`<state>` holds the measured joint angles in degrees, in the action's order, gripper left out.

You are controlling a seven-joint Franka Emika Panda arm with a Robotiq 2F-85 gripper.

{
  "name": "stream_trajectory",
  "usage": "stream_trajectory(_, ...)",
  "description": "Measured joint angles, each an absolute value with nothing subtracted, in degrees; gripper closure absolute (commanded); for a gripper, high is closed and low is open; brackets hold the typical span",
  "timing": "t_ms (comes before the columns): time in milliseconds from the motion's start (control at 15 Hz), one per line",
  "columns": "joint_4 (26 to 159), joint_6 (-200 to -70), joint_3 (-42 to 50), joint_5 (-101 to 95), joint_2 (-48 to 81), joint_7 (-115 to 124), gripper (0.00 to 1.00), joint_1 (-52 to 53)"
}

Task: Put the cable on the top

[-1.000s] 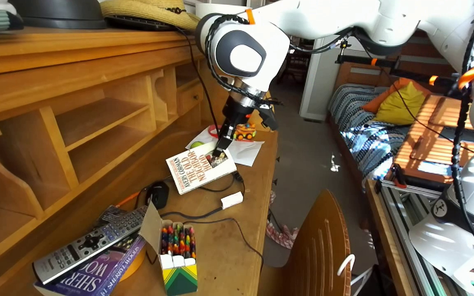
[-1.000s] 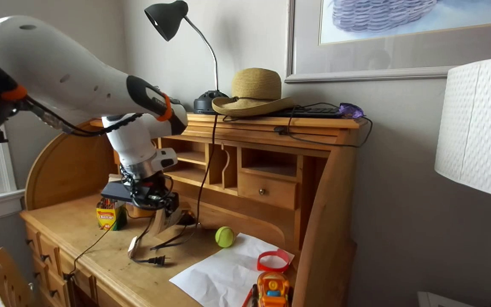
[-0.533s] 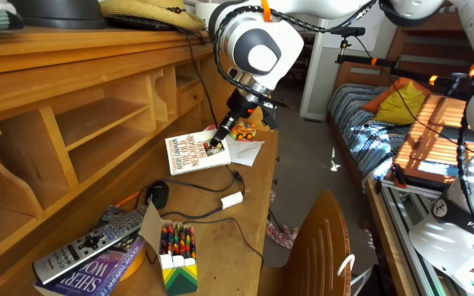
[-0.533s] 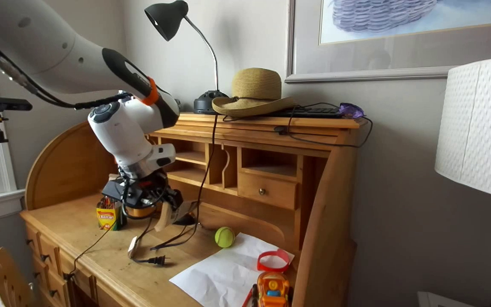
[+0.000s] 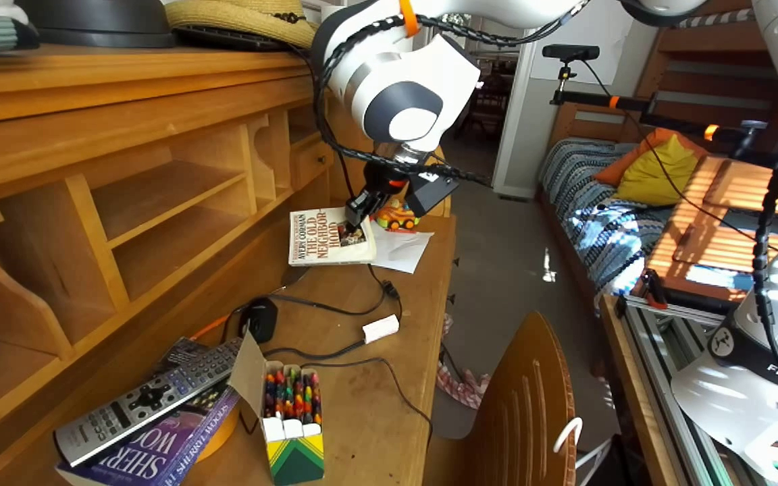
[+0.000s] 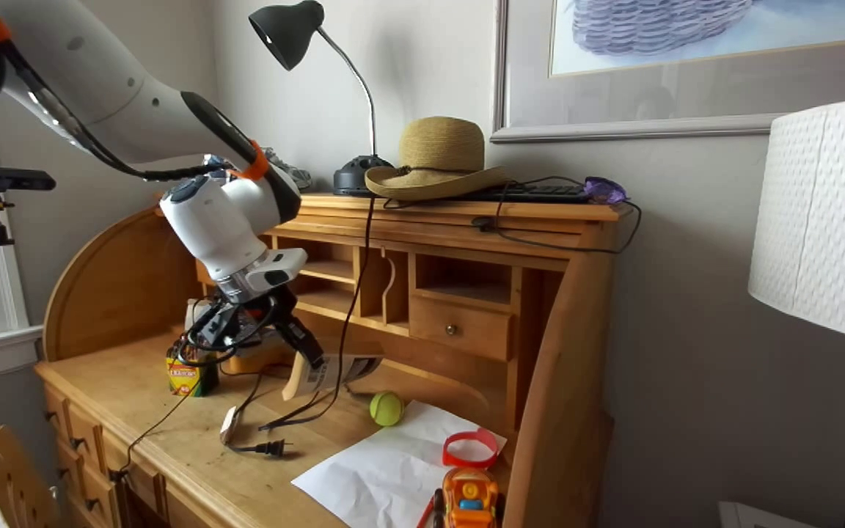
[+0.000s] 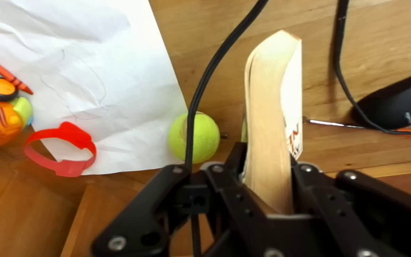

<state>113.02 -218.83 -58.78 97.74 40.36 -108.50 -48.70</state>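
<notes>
My gripper (image 7: 266,157) is shut on a thick paperback book (image 7: 271,117), its page edges facing the wrist camera. The white cover of this book (image 5: 325,236) reads "The Old Neighborhood" and tilts above the desk. The black cable (image 6: 357,293) hangs from the hutch's top (image 6: 540,211) to the desk, where its plug (image 6: 272,447) lies. In the wrist view the cable (image 7: 205,76) runs in front of the tennis ball and passes behind the gripper's left linkage, outside the jaws. In an exterior view the fingers (image 5: 355,209) cover part of the book.
On the ledge stand a straw hat (image 6: 437,158), a lamp (image 6: 355,176) and a keyboard (image 6: 540,192). The desk holds a tennis ball (image 6: 386,408), paper (image 6: 386,469), a toy truck (image 6: 469,499), a crayon box (image 5: 294,432) and a remote (image 5: 149,398). A chair (image 5: 524,405) stands in front.
My gripper has carried the book up and toward the back of the desk, turning it so the cover's text sits more level. The cable on the desk lies as before.
</notes>
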Motion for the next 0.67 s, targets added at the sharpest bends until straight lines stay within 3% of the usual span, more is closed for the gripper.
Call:
stream_trajectory(400, 99.91, -227.28, -47.09, 95.46, 51.77, -104.41, 0.94, -31.95)
stream_trajectory(667, 91.81, -228.7, -38.18, 100.18, 52.63, -99.44, 0.94, -23.71)
